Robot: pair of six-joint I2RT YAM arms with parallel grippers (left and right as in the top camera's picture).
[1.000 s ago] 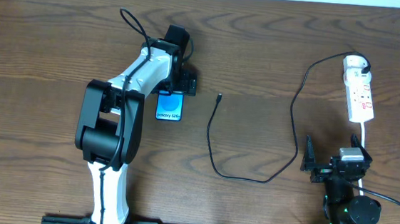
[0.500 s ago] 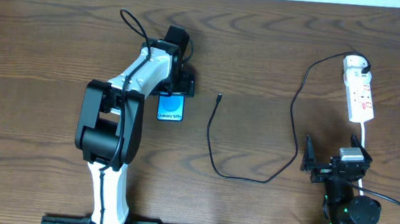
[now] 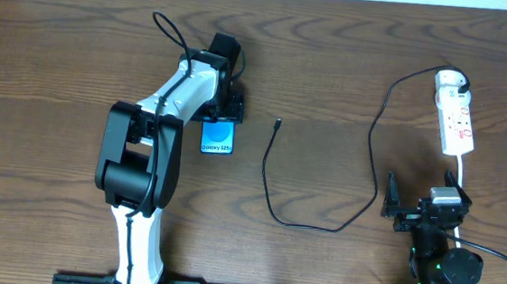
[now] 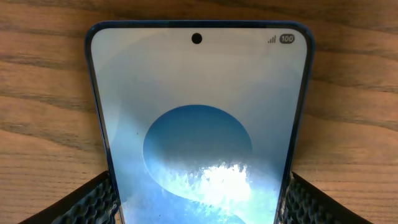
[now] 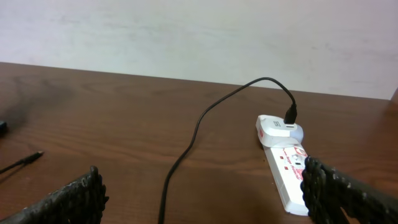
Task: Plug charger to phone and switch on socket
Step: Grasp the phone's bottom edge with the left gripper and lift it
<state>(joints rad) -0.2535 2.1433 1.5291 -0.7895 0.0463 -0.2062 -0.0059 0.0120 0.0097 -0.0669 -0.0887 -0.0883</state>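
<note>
The phone [image 3: 216, 138] lies flat on the wooden table, its cyan-blue screen up. My left gripper [image 3: 220, 112] sits over its far end. In the left wrist view the phone [image 4: 199, 112] fills the frame and both black pads [image 4: 93, 202] press against its two long edges. The charger's black cable [image 3: 269, 175] loops across the middle; its connector tip [image 3: 278, 122] lies free right of the phone. Its white plug head [image 3: 451, 81] sits in the socket [image 3: 457, 126]. My right gripper [image 3: 421, 196] is open and empty, near the socket [image 5: 287, 177].
The socket's white cord [image 3: 463, 168] runs toward the front, past my right gripper. The cable [image 5: 199, 124] crosses the table ahead of the right gripper. The left arm [image 3: 144, 152] stretches from the front edge. A pale wall borders the far side.
The phone has slid slightly to the right as my left gripper closed on it. The right arm, cable and socket have not moved.
</note>
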